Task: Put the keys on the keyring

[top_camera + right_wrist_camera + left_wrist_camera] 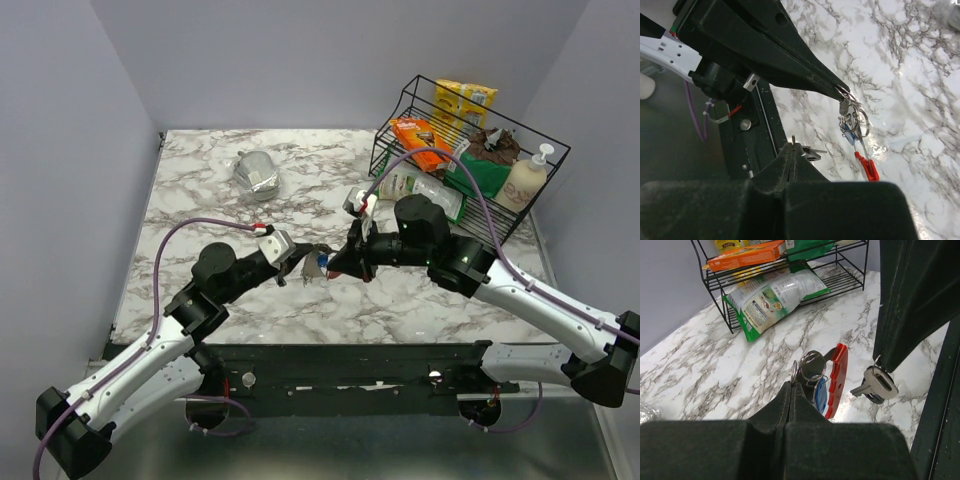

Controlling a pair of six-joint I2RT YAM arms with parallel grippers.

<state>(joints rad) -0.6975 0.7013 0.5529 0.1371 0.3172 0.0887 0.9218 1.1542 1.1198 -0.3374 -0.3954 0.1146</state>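
Observation:
My left gripper (303, 258) is shut on the keyring (810, 365), pinching its thin silver ring at the fingertips (791, 386). The long red tag (838, 379) and small blue tag (821, 393) hang from the ring high above the marble. In the right wrist view the keyring (853, 117) dangles from the left fingers (790, 55). My right gripper (340, 266) is shut on the keys (879, 384), two dark-headed pieces hanging from its tip a short way right of the red tag. In the right wrist view, a key (811, 152) pokes out beside the closed tips (793, 145).
A black wire rack (455, 150) at the back right holds snack boxes, a bag and a soap bottle (526, 180). A green-and-white bag (420, 190) leans at its foot. A crumpled silver object (257, 175) lies at the back left. The table's front rail (350, 355) runs along its near edge.

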